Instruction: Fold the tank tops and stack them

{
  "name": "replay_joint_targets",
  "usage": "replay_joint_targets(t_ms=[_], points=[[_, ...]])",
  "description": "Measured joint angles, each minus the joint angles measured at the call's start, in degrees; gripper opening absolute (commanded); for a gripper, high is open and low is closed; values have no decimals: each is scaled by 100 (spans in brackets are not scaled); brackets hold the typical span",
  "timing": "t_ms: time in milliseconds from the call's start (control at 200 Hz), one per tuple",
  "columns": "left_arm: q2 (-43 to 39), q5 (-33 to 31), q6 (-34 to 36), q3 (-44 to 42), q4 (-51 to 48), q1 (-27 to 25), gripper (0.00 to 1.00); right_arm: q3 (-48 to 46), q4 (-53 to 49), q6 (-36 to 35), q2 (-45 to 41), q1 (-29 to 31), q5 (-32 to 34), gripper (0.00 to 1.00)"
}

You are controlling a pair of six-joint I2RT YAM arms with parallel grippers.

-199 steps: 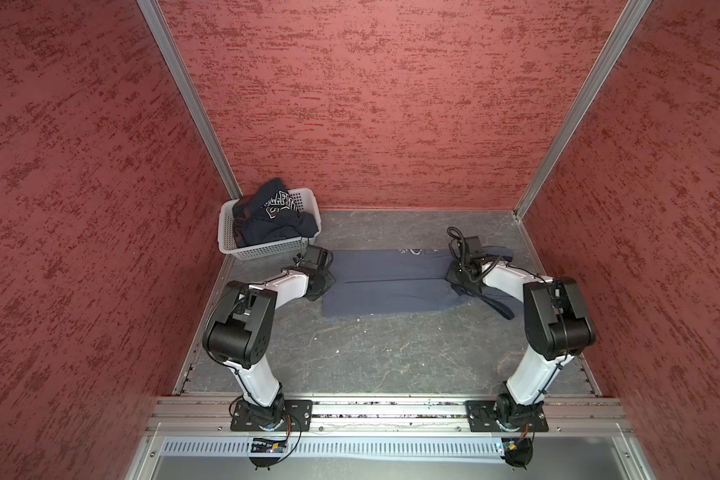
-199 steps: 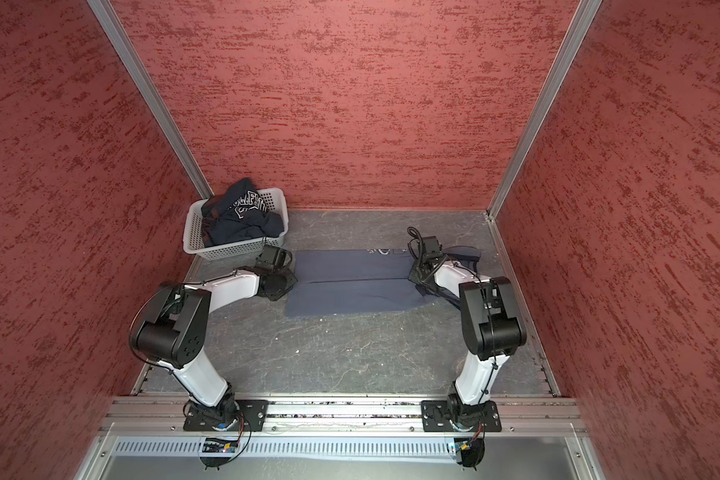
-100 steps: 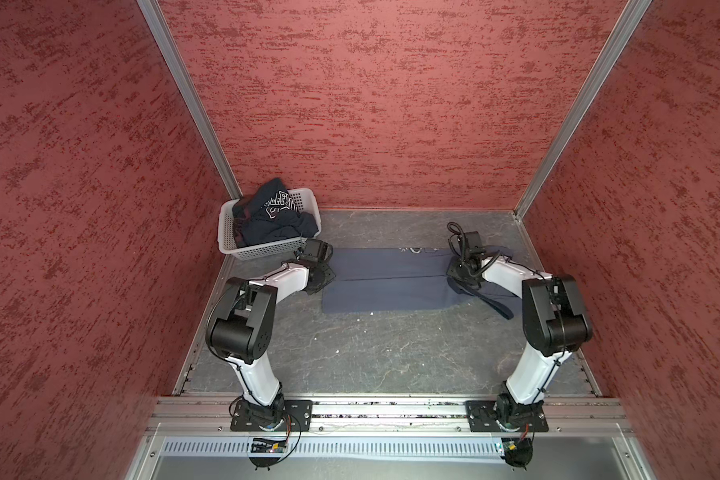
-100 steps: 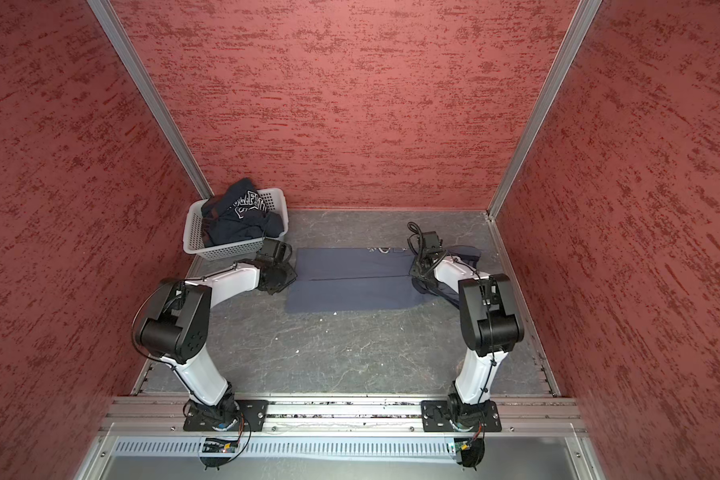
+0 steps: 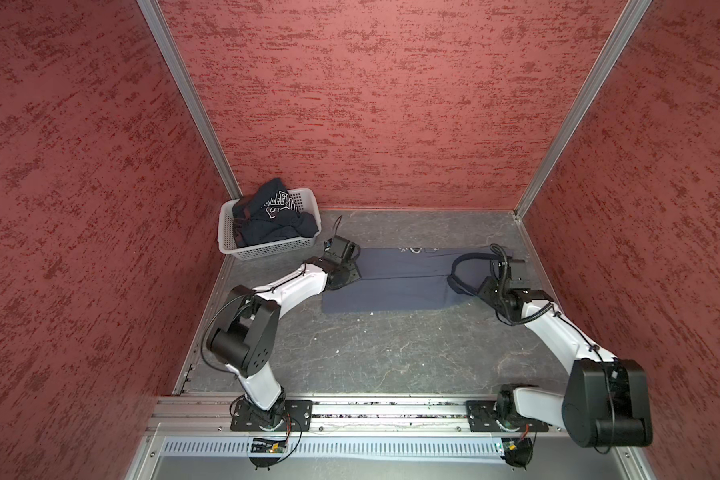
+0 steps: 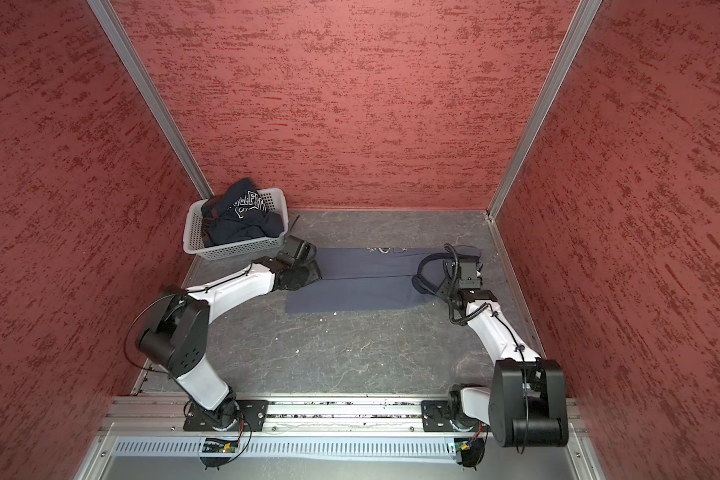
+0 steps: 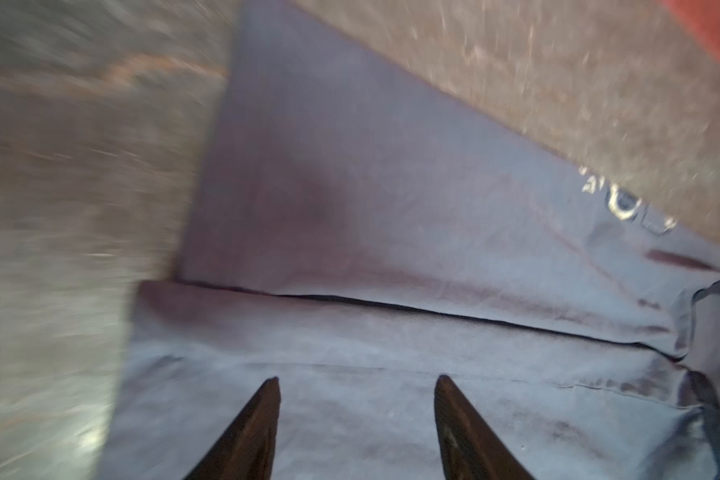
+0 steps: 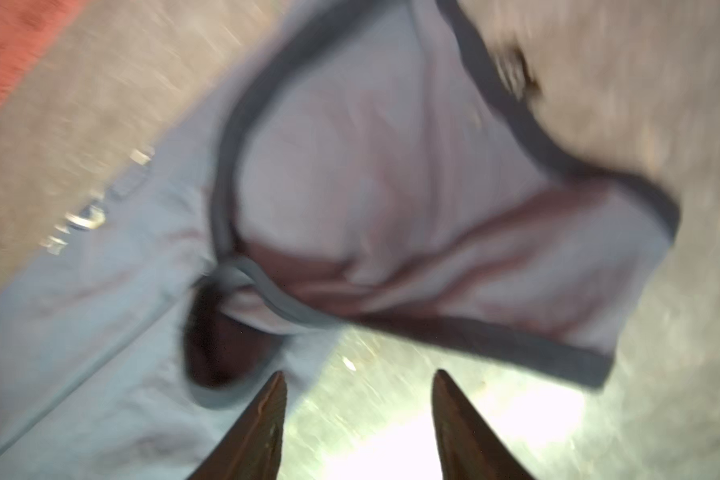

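We see a slate grey-blue cloth tank top with dark navy trim [image 5: 391, 282] lying flat on the grey stone-look desk [image 5: 391, 357]. It is folded the long way, with one edge lapped over the middle. Our left gripper [image 7: 356, 378] is over its left end, jaws apart, with nothing between them. Our right gripper [image 8: 360, 372] is at the other end by the straps [image 8: 433, 232]. Its jaws are apart too and hold nothing. Both wrist views are blurry. The dark navy cloth tank top with white letters [image 5: 273, 214] is bunched up in the white plastic basket with little holes [image 5: 267, 251], in the back left corner of the desk.
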Motion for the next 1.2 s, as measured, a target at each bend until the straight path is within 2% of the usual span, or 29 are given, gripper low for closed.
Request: replay_joint_targets(t_ms=[175, 411, 706, 927, 1062, 1202], points=[[627, 210, 0, 74, 83, -72, 60, -479, 39, 243, 17, -179, -146, 50], [717, 361, -20, -2, 479, 103, 60, -544, 201, 345, 431, -568, -68, 48], [435, 446, -44, -658, 1331, 400, 59, 138, 227, 236, 885, -758, 518, 48], [131, 382, -46, -1137, 1646, 404, 59, 855, 245, 98, 1458, -761, 667, 47], [-46, 330, -55, -1349, 1665, 417, 59, 931, 212, 44, 1707, -761, 671, 46], [-190, 262, -70, -1519, 1668, 422, 59, 868, 66, 13, 1427, -758, 706, 54]])
